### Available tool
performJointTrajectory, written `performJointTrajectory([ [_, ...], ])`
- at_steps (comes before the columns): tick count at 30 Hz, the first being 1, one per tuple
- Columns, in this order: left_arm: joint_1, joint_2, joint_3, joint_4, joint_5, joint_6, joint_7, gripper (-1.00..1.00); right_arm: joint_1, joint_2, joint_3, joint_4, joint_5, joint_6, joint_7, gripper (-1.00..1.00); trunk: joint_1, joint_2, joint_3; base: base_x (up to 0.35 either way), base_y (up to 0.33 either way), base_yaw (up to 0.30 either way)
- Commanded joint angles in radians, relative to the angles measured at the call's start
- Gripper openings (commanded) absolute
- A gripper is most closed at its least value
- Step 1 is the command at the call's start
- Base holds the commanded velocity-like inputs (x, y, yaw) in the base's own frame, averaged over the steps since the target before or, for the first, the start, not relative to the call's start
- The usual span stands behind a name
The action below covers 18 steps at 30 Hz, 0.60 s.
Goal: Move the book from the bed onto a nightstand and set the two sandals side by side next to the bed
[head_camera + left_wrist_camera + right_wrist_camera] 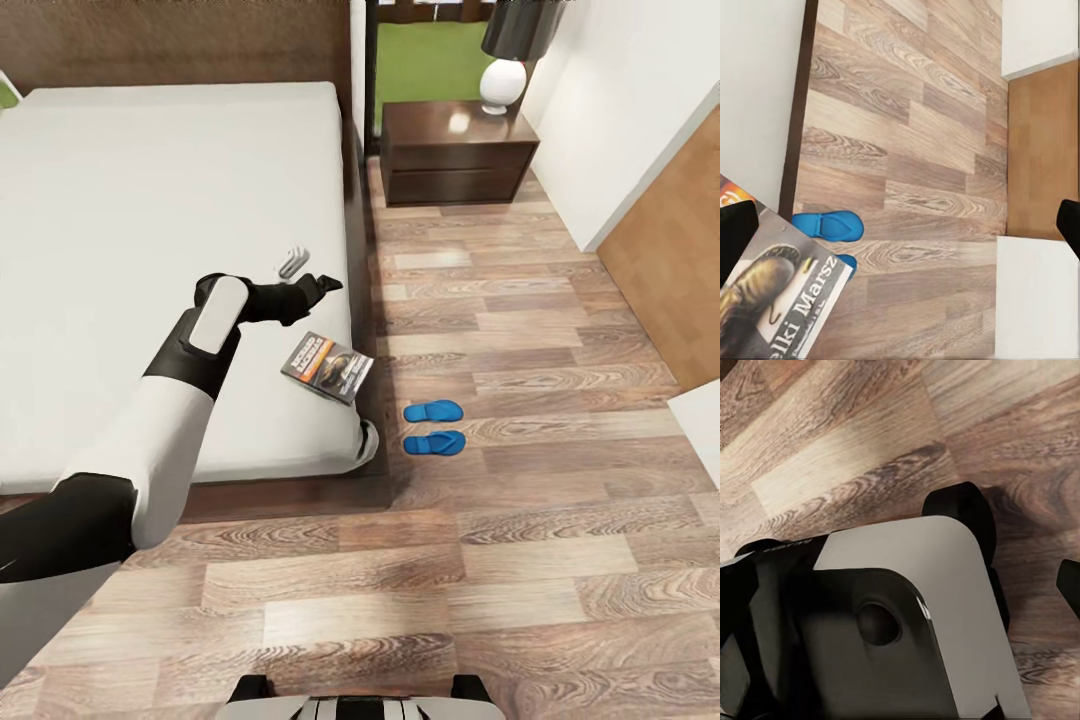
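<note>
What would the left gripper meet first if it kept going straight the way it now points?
Probably the wood-plank floor beside the bed: the left gripper points past the mattress edge, book and sandals off to one side. Depth is unclear.

Book (328, 367) on bed (150, 250) edge; sandals (434, 427) on floor beside it

Left arm (200, 360) outstretched forward, jaws apart.

My wrist camera crops the book (776, 300) at the frame's corner; it covers most of the second sandal (847, 262). Lamp (512, 50) top's cropped.
</note>
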Motion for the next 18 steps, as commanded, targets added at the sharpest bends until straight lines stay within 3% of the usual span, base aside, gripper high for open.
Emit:
performJointTrajectory([
  [1,0.001,0.001,-0.001,0.001,0.012,0.002,0.004,1.00,0.000,-0.001,0.008,0.001,-0.007,-0.004,0.002,1.00,-0.004,0.007,0.003,0.000,0.000,0.000],
  [7,0.007,0.003,-0.001,0.003,0.015,0.015,-0.010,1.00,0.000,-0.001,0.008,0.001,-0.007,-0.004,0.002,1.00,-0.027,0.049,0.022,0.000,0.000,0.000],
  [15,0.019,-0.003,-0.005,0.004,0.016,0.047,-0.103,1.00,0.000,-0.001,0.008,0.000,-0.007,-0.004,0.002,1.00,-0.058,0.105,0.047,0.000,0.000,0.000],
  [18,0.043,-0.012,-0.008,0.000,0.015,0.103,-0.118,1.00,-0.001,-0.001,0.008,0.000,-0.007,-0.004,0.001,1.00,-0.069,0.126,0.056,0.000,0.000,0.000],
])
